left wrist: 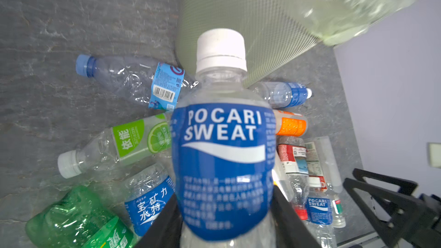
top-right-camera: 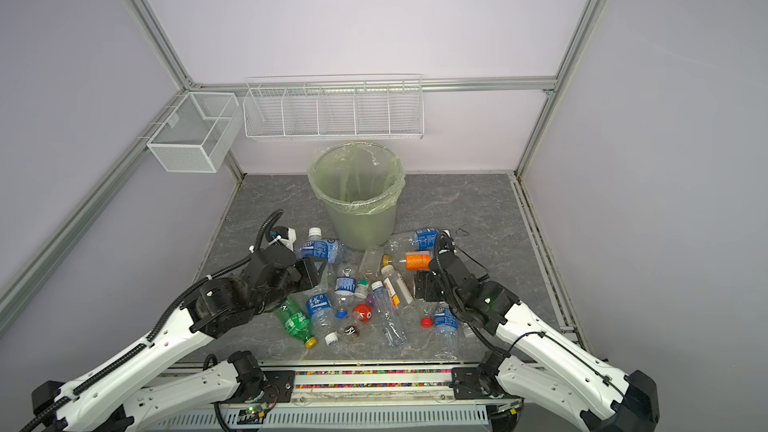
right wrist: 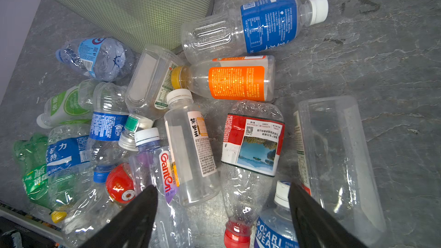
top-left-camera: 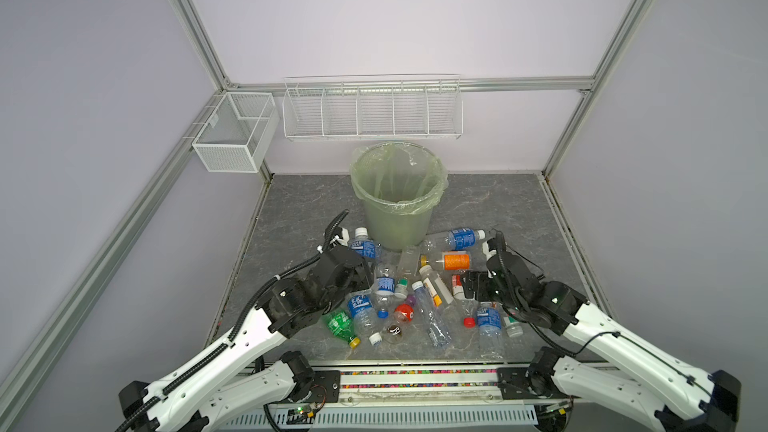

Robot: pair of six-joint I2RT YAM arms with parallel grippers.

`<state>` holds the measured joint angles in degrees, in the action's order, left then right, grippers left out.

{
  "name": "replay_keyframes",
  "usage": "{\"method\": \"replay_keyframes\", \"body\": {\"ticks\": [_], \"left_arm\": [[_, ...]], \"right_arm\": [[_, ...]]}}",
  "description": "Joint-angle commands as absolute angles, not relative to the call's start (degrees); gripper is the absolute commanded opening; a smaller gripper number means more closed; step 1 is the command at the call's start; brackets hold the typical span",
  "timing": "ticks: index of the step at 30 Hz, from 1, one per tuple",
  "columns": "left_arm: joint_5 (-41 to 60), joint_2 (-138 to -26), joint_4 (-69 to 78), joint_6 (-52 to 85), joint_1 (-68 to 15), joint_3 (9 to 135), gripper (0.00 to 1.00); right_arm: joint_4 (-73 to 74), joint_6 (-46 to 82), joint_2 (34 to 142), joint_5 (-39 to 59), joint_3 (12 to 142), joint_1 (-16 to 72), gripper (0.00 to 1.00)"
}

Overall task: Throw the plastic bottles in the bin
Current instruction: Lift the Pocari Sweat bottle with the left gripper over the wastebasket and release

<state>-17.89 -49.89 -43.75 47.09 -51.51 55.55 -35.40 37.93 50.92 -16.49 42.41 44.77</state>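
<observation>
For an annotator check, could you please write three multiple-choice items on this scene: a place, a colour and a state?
1. Where does the orange-labelled bottle lie relative to the bin?
A) inside it
B) behind it, by the wall
C) in front of it, on the tabletop

2. What colour is the cap of the Pocari Sweat bottle in the left gripper?
A) red
B) white
C) yellow

3. How is the right gripper?
A) open and empty
B) shut on a bottle
C) shut and empty

Answers:
C: it lies on the grey surface before the bin.
B: the left wrist view shows a white cap.
A: its jaws stand wide apart, gripping nothing.
</observation>
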Motion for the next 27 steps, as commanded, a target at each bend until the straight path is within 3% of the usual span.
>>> {"method": "replay_keyframes", "body": {"ticks": [1, 12, 27], "left_arm": [[-20.48, -47.81, -45.82, 43.79, -51.83, 58.89, 0.00], [-22.33, -45.03, -43.76, 33.91, -51.84, 67.03, 0.00], [-24.08, -59.24, -42.87, 12.53, -51.85, 92.25, 0.00]], "right_arm": [[-36.50, 39.42, 51.48, -16.36, 42.53, 45.10, 0.88], [-38.03, 40.07, 49.24, -16.26, 42.85, 45.12, 0.88], [-38.19, 42.88, 46.27, -13.32, 41.81, 45.22, 0.89]]}}
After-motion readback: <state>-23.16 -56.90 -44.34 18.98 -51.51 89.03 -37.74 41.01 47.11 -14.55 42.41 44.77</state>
